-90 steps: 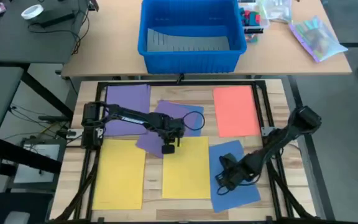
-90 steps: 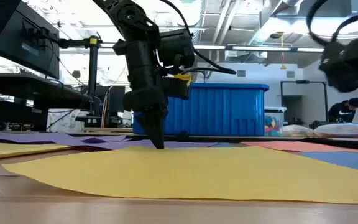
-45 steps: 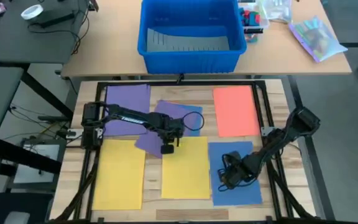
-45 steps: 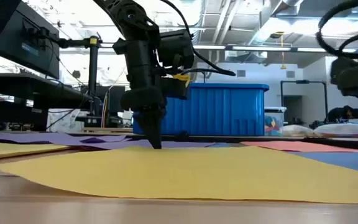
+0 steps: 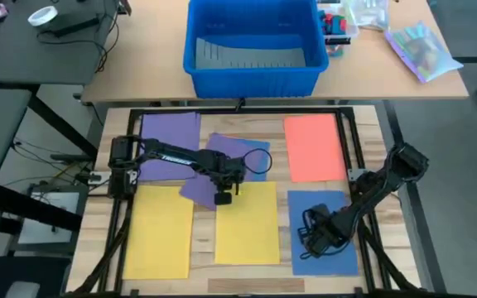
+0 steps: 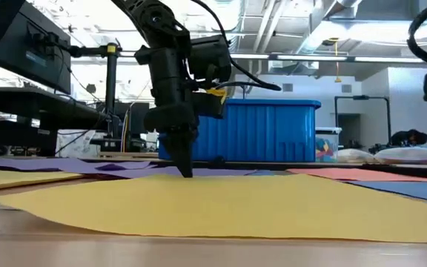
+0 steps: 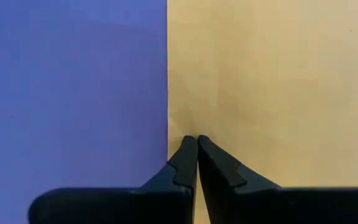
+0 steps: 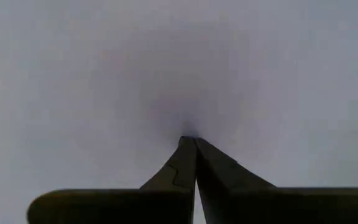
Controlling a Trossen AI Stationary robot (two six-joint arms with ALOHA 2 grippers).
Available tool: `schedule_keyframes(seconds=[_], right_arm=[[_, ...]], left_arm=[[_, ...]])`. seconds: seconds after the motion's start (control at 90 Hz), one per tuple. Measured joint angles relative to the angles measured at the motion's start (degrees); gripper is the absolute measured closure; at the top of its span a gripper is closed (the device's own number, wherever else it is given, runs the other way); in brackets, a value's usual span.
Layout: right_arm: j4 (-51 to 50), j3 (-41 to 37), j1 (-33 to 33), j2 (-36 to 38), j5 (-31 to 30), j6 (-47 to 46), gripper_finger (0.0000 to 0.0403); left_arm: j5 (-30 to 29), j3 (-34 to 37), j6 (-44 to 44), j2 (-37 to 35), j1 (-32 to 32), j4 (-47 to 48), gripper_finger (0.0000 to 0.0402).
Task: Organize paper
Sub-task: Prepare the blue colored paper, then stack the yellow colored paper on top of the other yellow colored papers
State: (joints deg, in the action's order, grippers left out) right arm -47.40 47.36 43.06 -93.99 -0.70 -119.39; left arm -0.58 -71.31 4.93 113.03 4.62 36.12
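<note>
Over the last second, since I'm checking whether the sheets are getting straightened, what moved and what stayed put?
The right gripper, fingers shut and pressing down, slid the blue sheet toward the table's right side and turned it square; before, it lay skewed. The left gripper, shut, stayed at the edge where the purple sheet meets the middle yellow sheet. Other sheets unchanged.

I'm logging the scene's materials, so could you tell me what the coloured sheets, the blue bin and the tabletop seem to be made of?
The yellow sheet looks like thin matte paper: its edge lifts slightly off the tabletop. The blue sheet looks alike, flat and dull. The blue bin seems moulded plastic, with a faint sheen. The tabletop appears to be pale wood, showing planks.
</note>
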Motion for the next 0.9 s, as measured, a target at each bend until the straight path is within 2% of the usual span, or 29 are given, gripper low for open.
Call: schedule_keyframes(seconds=[0.278, 0.4, 0.533, 0.7, 0.9], right_arm=[[-1.43, -0.25, -0.01, 4.65, -0.16, -3.52, 0.0403], [0.54, -0.25, -0.51, 6.96, -1.19, -3.33, 0.0403], [6.29, -0.19, -2.80, 8.77, -5.27, 0.43, 0.0395], [16.66, -0.10, -8.78, 9.26, -8.55, 11.49, 0.0338], [21.64, -1.04, -16.96, 8.35, -10.38, 22.92, 0.0248]], left_arm=[[-0.02, -1.36, 0.03, 0.09, -0.02, 1.73, 0.0402], [-0.02, -4.82, 0.84, 0.38, -0.03, 5.61, 0.0402], [-0.14, -10.89, -0.26, 0.56, -0.06, 9.60, 0.0402], [1.01, -16.57, -4.99, 0.33, -1.29, 9.62, 0.0402], [1.97, -16.84, -7.57, -0.35, -5.36, 15.19, 0.0402]])
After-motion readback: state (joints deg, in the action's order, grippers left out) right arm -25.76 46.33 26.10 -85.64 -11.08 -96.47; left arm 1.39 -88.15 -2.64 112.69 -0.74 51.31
